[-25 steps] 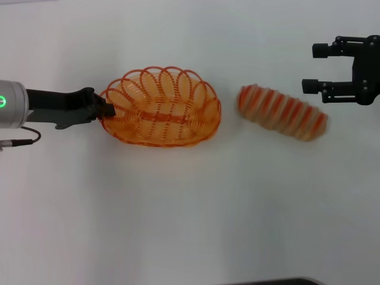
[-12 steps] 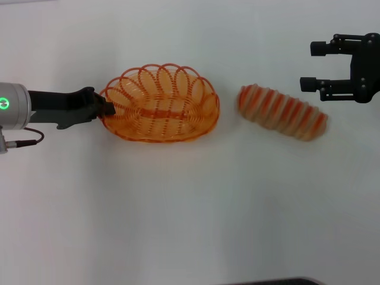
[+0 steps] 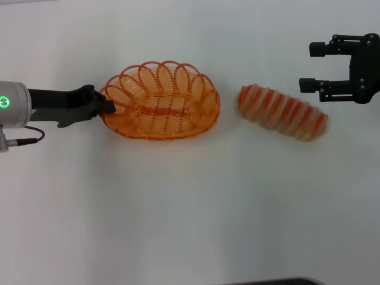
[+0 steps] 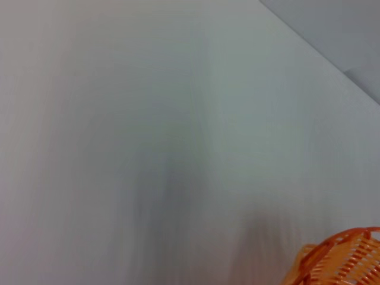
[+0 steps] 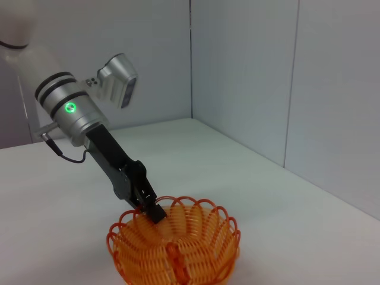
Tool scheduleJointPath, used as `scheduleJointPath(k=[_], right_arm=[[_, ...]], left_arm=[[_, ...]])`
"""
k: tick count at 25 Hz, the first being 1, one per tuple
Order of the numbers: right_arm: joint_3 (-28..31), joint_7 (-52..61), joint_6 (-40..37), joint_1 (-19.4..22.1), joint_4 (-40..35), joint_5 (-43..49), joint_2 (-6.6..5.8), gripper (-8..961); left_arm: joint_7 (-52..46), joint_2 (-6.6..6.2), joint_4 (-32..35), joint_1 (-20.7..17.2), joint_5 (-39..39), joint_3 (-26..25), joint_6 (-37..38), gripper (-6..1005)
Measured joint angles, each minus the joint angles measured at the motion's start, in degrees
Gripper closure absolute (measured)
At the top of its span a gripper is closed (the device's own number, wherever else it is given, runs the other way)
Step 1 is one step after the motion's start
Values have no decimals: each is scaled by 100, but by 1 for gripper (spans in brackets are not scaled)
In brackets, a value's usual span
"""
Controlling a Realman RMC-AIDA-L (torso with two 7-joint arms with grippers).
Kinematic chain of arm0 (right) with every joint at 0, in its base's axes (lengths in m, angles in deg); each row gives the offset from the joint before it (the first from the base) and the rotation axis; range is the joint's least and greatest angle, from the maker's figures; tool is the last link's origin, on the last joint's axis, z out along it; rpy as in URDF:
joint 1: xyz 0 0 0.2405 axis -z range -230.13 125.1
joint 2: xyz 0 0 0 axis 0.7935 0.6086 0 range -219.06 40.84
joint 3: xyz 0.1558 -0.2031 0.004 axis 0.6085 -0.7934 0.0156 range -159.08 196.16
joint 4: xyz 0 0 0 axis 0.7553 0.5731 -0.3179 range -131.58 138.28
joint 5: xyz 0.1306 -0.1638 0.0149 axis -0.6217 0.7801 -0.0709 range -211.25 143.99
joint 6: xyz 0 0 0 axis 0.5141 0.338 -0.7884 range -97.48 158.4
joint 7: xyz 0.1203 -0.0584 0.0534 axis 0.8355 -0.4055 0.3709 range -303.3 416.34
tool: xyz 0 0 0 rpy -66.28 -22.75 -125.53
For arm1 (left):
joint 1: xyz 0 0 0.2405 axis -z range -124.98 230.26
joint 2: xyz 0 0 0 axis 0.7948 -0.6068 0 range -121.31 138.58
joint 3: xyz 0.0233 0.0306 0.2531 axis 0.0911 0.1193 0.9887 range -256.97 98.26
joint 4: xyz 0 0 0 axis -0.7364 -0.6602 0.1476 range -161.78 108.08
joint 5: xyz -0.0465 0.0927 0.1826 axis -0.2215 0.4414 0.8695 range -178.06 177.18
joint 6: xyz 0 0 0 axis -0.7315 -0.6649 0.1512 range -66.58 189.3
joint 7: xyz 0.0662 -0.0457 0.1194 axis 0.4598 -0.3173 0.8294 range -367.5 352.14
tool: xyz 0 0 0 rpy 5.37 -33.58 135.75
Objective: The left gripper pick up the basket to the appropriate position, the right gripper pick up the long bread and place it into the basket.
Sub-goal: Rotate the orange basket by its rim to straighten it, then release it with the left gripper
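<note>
Left gripper (image 3: 108,107): closed on basket's left rim, holding it.
Basket (image 3: 161,100): left-middle of white table (image 3: 190,208), nothing in it; can't tell if it's lifted.
Right gripper (image 3: 309,67): far right, fingers wide apart, holds nothing, near bread's far end, not touching.
Bread (image 3: 282,111): lying on table, right of basket, w/ gap between them, tilted.

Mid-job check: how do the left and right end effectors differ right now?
The left end effector is shut on the looped rim of the oval orange wire basket; the right end effector is open and holds nothing. The left touches its target; the right hovers apart from the striped tan long bread, which lies on the white table. Both are black and two-fingered.
</note>
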Motion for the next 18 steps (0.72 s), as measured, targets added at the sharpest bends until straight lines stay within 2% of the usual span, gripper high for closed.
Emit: scheduleJointPath(k=[13, 18], right_arm=[[-15, 0, 59, -15, 3, 22, -9, 176], [-15, 0, 67, -14, 2, 23, -9, 176]], left_arm=[[24, -22, 18, -4, -301, 0, 50, 766], [35, -31, 19, 8, -305, -5, 85, 528]])
